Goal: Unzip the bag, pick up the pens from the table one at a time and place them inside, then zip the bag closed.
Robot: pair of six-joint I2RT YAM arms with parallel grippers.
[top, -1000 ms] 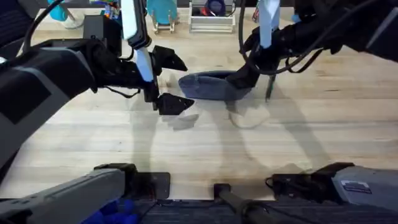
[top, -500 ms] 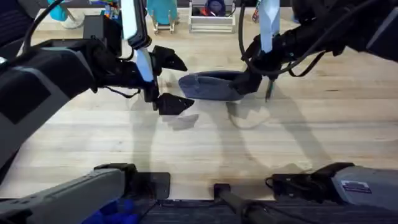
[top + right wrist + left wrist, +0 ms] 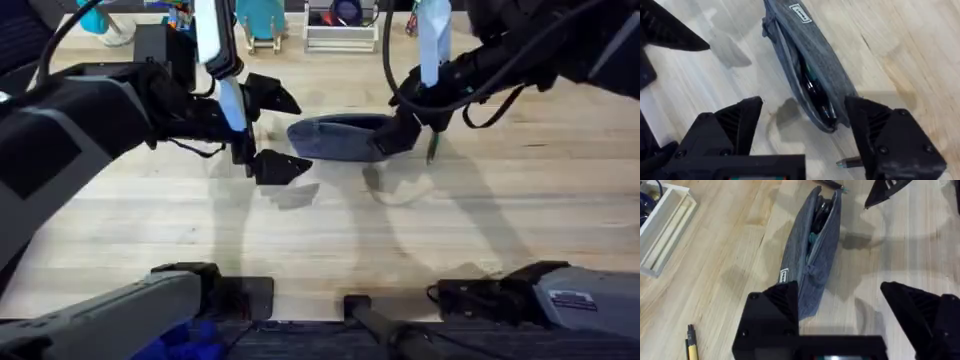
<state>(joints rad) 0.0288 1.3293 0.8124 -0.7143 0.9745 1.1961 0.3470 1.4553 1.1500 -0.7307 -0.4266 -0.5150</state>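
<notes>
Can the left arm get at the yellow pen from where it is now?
Probably yes. The left gripper is open and empty, and the yellow pen lies bare on the table just to the side of it, apart from the bag, with nothing lying between.

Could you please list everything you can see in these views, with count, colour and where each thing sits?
bag: one, grey-blue, lying on the table between the two tools, zipper open, dark items showing inside.
yellow pen: one, yellow with a dark end, lying on the table apart from the bag, beside the left tool.
dark pen: one, dark green, on the table just past the bag's end by the right tool.
white tray: one, white, at the table's far side.
table: one, light wood planks.
left tool: one, black, open, next to the bag's end.
right tool: one, black, open, astride the bag's other end.
</notes>
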